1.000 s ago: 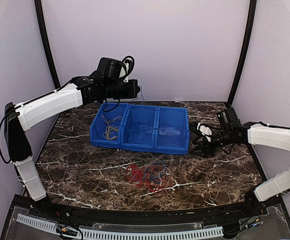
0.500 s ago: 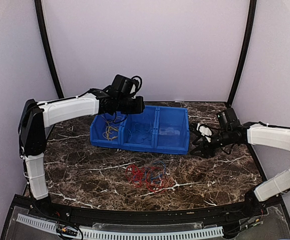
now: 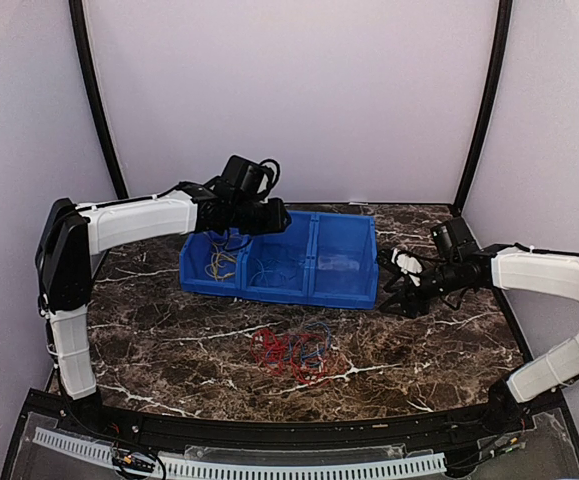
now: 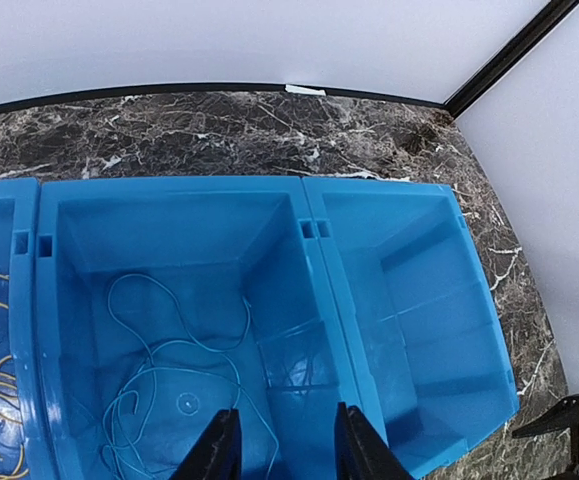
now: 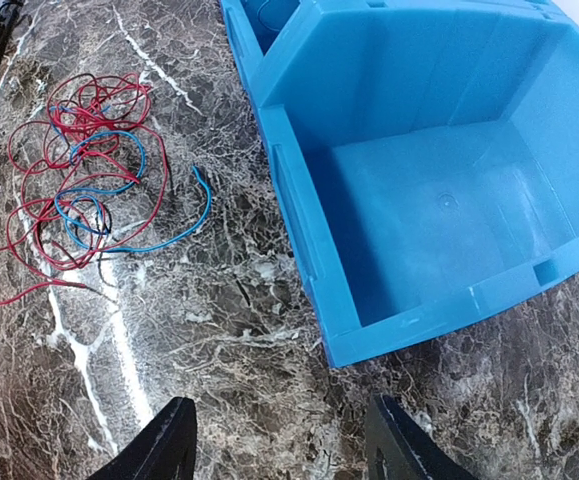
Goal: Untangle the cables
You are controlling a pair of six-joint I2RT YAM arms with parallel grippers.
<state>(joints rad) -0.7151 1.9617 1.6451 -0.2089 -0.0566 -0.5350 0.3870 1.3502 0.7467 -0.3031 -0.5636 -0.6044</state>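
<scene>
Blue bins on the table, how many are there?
3, side by side at the back: the left bin with yellow wires, the middle bin with light blue wires, the right bin empty. None seem hidden.

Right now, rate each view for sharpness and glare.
Top external: evenly lit, soft; the cables blur into one red-blue clump. Left wrist: sharp, faint sheen on the blue bin, fingers cropped at the bottom edge. Right wrist: crisp, single strands separable, little glare.

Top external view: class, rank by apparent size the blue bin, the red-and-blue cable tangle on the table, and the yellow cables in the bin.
1. blue bin, largest
2. red-and-blue cable tangle
3. yellow cables, smallest, confined to one end compartment
</scene>
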